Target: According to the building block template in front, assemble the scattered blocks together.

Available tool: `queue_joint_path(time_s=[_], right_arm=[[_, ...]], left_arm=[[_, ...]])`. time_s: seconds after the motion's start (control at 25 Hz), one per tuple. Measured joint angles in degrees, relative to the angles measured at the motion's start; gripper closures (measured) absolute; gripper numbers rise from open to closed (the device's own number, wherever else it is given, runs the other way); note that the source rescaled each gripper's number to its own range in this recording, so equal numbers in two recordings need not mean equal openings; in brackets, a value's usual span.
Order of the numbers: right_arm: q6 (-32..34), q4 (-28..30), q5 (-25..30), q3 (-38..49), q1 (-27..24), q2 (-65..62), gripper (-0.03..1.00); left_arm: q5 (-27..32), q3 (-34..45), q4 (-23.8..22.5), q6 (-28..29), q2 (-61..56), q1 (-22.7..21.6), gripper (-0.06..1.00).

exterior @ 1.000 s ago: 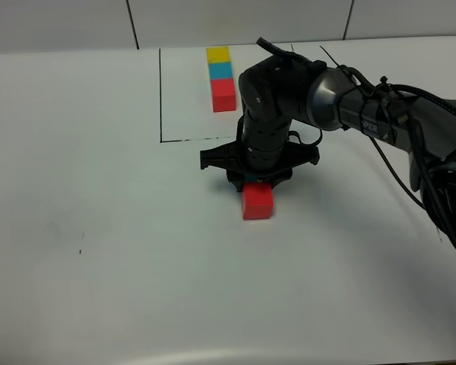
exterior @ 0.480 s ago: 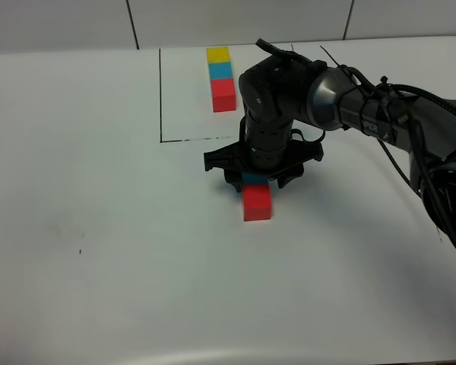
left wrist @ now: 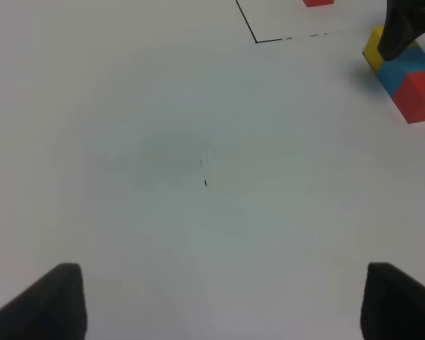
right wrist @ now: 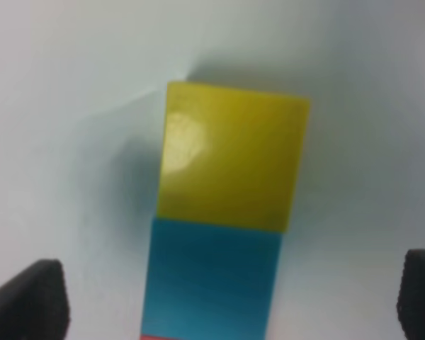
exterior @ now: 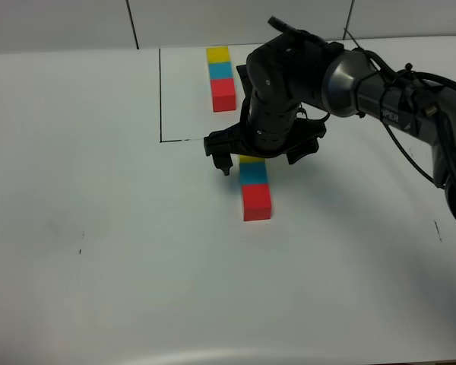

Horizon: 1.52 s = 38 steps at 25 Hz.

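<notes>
White table [exterior: 99, 251]; yellow block [right wrist: 230, 152] half-hidden overhead, whole from right wrist.

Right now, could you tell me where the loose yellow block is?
In the exterior high view, the yellow block sits mid-table beneath the right gripper, touching the cyan-blue block.

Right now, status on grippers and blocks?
Both grippers open, empty. Right gripper above the scattered blocks, joined yellow-blue-red like the building block template. Nothing in the way.

one template [exterior: 222, 77]; three loose cubes [exterior: 255, 186]; two end effectors [exterior: 260, 156].
</notes>
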<state>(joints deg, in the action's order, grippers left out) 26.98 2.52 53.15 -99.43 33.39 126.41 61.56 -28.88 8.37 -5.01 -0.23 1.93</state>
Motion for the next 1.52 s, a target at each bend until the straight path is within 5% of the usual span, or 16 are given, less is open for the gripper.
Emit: queue_joint_path(time_s=[0.4,0.84,1.52], right_arm=[[-12.3,-9.14,0.71,0.0,-7.68,-3.14,0.08],[-20.19,-4.54,6.27,1.31,-15.69,-10.62,0.08],[-20.61,-2.52,-8.08,38.93,-19.59,-53.52,0.09]], left_arm=[[0.0,0.0,0.0,0.0,0.0,0.0,0.28],[0.0,0.0,0.0,0.0,0.0,0.0,0.28],[0.0,0.0,0.0,0.0,0.0,0.0,0.28]])
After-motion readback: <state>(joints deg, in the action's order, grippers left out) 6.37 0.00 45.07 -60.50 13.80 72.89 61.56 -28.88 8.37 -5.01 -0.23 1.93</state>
